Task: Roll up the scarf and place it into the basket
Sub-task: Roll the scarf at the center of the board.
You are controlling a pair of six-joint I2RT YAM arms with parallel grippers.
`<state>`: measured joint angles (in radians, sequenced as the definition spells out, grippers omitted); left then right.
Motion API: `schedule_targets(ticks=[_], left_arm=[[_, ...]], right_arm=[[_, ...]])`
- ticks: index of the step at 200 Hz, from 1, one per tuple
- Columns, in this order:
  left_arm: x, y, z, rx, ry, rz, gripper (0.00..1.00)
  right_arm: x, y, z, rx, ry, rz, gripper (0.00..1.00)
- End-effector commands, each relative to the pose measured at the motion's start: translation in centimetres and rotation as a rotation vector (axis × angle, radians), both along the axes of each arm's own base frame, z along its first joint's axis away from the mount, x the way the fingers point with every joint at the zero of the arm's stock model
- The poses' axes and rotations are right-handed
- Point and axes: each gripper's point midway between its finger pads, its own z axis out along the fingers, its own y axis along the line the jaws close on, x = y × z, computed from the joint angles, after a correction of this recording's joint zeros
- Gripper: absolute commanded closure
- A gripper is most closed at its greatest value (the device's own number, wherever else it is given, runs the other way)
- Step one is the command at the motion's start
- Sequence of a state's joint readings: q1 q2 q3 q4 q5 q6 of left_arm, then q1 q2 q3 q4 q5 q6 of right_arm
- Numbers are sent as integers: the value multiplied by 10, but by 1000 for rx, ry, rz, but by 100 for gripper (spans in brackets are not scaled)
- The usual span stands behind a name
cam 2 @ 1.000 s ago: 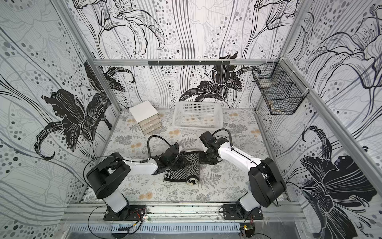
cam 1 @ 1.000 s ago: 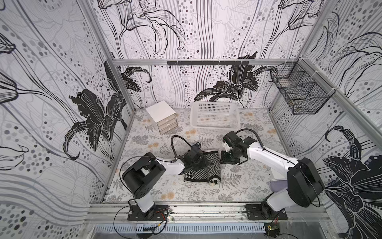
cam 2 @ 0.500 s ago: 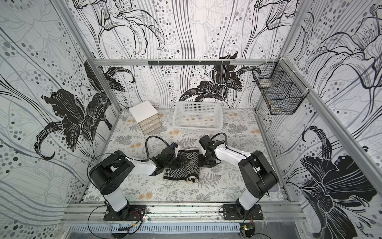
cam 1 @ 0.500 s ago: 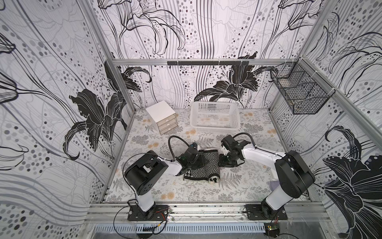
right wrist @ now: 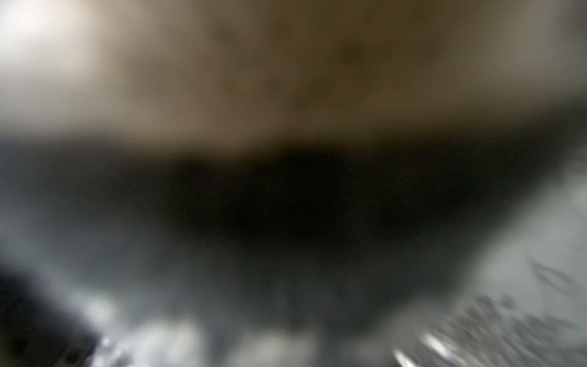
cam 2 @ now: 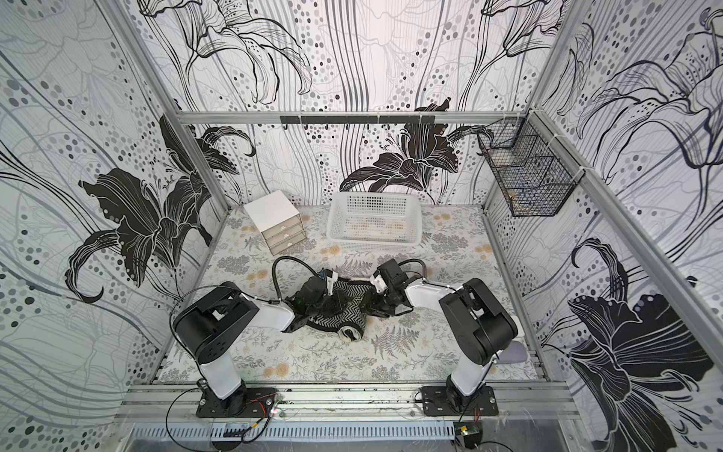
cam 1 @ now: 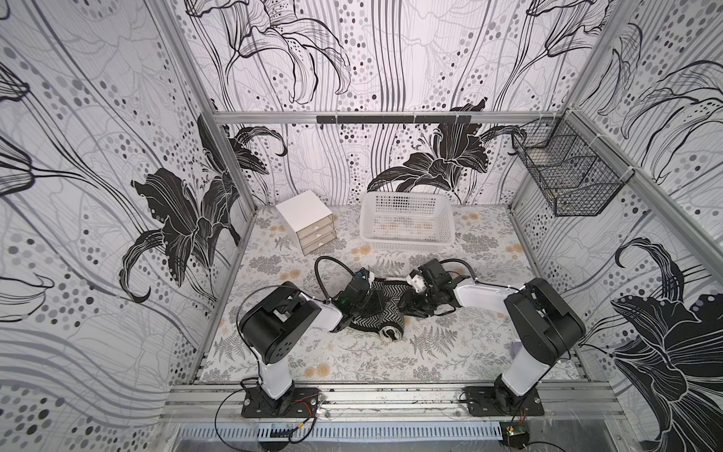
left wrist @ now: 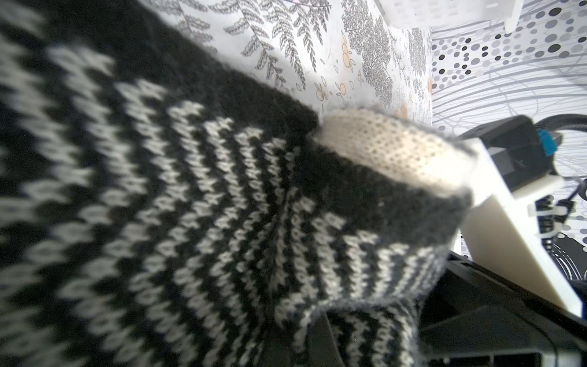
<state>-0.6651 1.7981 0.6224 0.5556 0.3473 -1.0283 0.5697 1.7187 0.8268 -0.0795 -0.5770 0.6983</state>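
Down on the middle of the flower-printed bench (cam 1: 352, 364), between the two arms, lies the long knitted black-and-white scarf (cam 1: 381, 315). It is gathered into a short, thick roll with the herringbone zigzag on the outside. The end of the roll nearest the arm bases shows a cream coil, which is clear in both top views. The scarf rests on the bench, well apart from the white rectangular plastic basket with perforated sides (cam 1: 407, 235). That basket stands near the back wall with nothing of the scarf in it.

The left pincer (cam 1: 369, 309) is down on the left side of the roll. Its jaws are closed tight, and from the left wrist view, where the zigzag stripes (left wrist: 190, 190) bunch up toward the fingers, they seem to pinch a fold of the cloth, though the contact itself is half hidden. The right pincer (cam 1: 410, 307) presses in at the roll's right side. It is a dark lump against dark wool from above and the right wrist view is only a brown and black blur, so I cannot tell how wide its jaws stand.

A small white drawer box (cam 1: 309, 219) sits left of the white basket, and a black wire mesh basket (cam 1: 567, 184) hangs on the right wall.
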Motion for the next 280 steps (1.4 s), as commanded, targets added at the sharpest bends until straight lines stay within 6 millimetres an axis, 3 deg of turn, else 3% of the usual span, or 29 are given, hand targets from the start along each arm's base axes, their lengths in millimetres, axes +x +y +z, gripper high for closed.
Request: schedule_targets(ticks=[1,29,55,68,81,92,103,112,130,152,169,198,208,219,222,238,254,280], left_arm=[[-15,2,-26,32,77,-11,100],[-16,2,-26,20,78,-9,100],[-17,6,-16,22,67,-6,100],[-15,17,-8,57,55,2,94],[-14,30,0,119,37,13,81],[-13,38,5,166,25,16,50],[-12,41,11,176,16,21,32],[-13,43,15,175,4,20,22],[-12,42,25,172,-9,15,13],[-20,26,46,137,-50,-39,12],[-31,-8,69,149,-95,-145,12],[-44,-48,71,139,-90,-232,11],[-46,-56,63,141,-73,-245,13],[-47,-62,57,146,-63,-257,21],[-47,-64,55,149,-59,-258,26],[-47,-62,45,170,-35,-248,75],[-46,-56,38,201,-22,-231,98],[-42,-40,31,242,-12,-184,100]], right_arm=[[1,22,-5,113,18,-9,62],[7,21,-7,97,7,-34,100],[0,6,-4,25,-2,-47,100],[-11,-7,-5,-43,10,-36,100],[-22,-20,2,-92,10,-24,100],[-31,-31,4,-137,16,-7,100],[-38,-41,6,-179,28,8,100],[-42,-47,9,-210,33,26,100],[-49,-59,17,-270,42,64,100],[-51,-68,30,-326,34,103,100],[-49,-73,34,-340,48,114,100],[-39,-71,38,-352,48,121,100],[-35,-70,39,-355,42,120,100],[-31,-67,41,-352,39,120,100],[-31,-67,41,-353,38,120,100],[-26,-65,43,-348,28,116,100],[-23,-63,45,-346,19,114,100],[-18,-65,47,-361,-1,105,100]])
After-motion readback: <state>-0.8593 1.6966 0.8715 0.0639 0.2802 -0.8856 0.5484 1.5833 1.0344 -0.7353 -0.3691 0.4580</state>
